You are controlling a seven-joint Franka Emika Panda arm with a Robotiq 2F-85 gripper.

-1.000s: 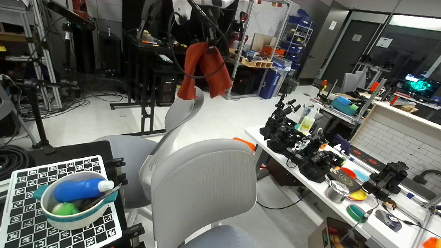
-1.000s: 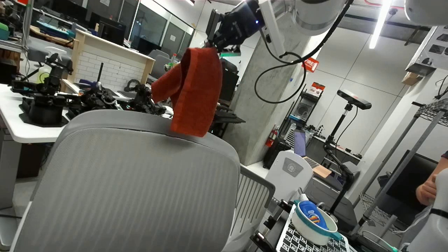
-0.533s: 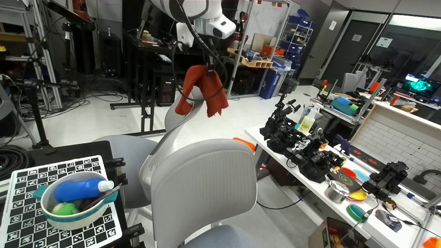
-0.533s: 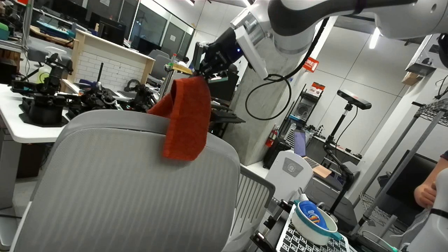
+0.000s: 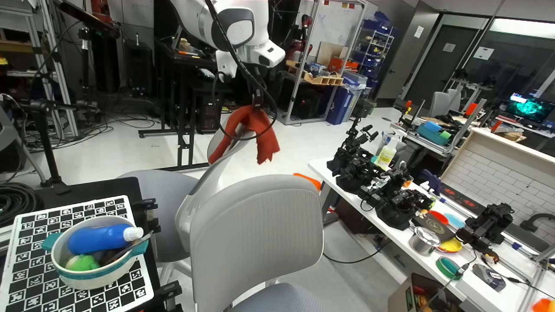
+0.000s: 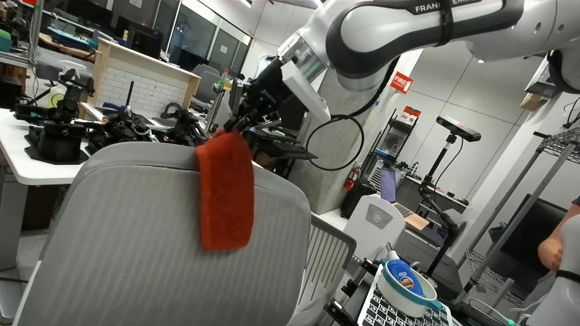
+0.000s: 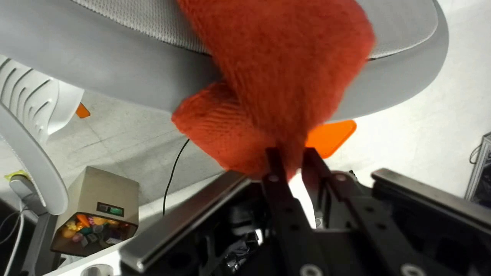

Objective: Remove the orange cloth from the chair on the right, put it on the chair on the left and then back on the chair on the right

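The orange cloth [image 6: 226, 194] hangs over the top edge of a grey chair back [image 6: 136, 235], one part down the near face. In an exterior view the cloth [image 5: 266, 147] arches over that chair back [image 5: 227, 154], seen edge-on, with one end on each side. My gripper [image 6: 234, 129] is just above the top edge. In the wrist view my gripper [image 7: 291, 157] has a bunched fold of the cloth [image 7: 284, 57] pinched between its fingertips, above the chair rim [image 7: 115, 69]. Another grey chair [image 5: 256, 225] stands beside it; its slatted back [image 6: 331, 253] shows too.
A black stand with a checkered board [image 5: 26, 260] holds a white pot [image 5: 93, 277] with a blue bottle [image 5: 99, 238]. A white table [image 5: 373, 212] carries several black devices. An orange object [image 7: 332, 136] lies on the floor. A person's hand [image 6: 550, 253] shows at an edge.
My gripper has moved down with the cloth, and slightly left in both exterior views. The cloth, earlier held higher, now drapes lower over the chair back on both sides.
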